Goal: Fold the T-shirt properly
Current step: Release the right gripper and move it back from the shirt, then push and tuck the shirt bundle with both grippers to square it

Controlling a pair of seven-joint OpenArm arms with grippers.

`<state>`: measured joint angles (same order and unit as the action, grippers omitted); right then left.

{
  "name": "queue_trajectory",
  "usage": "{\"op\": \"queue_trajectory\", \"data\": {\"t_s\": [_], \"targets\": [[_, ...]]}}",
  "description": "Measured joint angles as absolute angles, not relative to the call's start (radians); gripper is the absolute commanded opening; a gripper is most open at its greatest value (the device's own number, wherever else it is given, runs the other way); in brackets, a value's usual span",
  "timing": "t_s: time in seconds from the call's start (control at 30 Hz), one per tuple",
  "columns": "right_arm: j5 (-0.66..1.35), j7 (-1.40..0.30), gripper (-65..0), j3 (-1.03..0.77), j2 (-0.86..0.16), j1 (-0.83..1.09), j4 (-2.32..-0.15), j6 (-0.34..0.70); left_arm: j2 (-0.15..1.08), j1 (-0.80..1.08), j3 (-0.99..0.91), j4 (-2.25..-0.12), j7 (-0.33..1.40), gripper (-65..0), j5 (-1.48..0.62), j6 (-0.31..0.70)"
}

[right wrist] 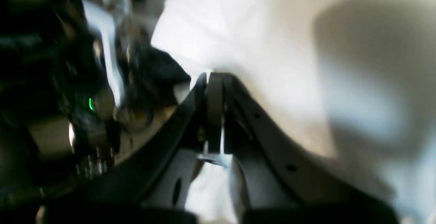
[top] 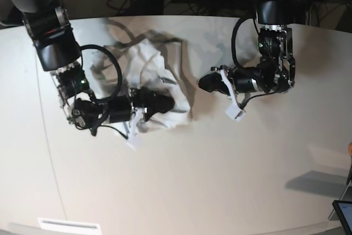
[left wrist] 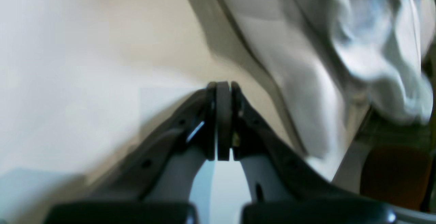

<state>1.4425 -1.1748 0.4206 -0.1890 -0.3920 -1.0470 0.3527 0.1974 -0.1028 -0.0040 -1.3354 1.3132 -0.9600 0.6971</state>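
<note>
Okay, reading the base view left to right. The right gripper [top: 168, 103] comes first, lying low over the shirt [top: 157, 67], which sits crumpled in a heap on the table [top: 220, 180], left of centre toward the far edge. From its wrist view I see the jaws pressed together, with white cloth around and below the fingers [right wrist: 214, 108]; too blurred for me to say if any cloth is pinched. Next, the left gripper [top: 204, 82] hangs just right of the shirt, apart from it. Its jaws are pressed together too, nothing between the pads [left wrist: 223, 121], bare table underneath, shirt rumpled off to the side.
</note>
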Motion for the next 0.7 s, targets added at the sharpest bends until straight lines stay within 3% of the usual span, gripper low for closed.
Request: {"op": "queue_trajectory", "data": {"t_s": [0.27,0.47,0.7], "targets": [[1.462,-1.264,-65.0,0.149,-0.239,-0.335,-1.437,0.357,0.241,-0.096,-0.008,-1.338,1.309,-64.0,-0.967,0.697],[1.458,-1.264,-65.0,0.078,-0.370,-0.277,-1.490,0.356,0.242,-0.065,-0.013,-1.443,1.325,-64.0,-0.933,0.691],[1.060,-1.274,-65.0,-0.031,-0.431,-0.103,-1.642,0.353,0.247,-0.044,-0.007,-1.634,1.376,-64.0,-0.939,0.693]]}}
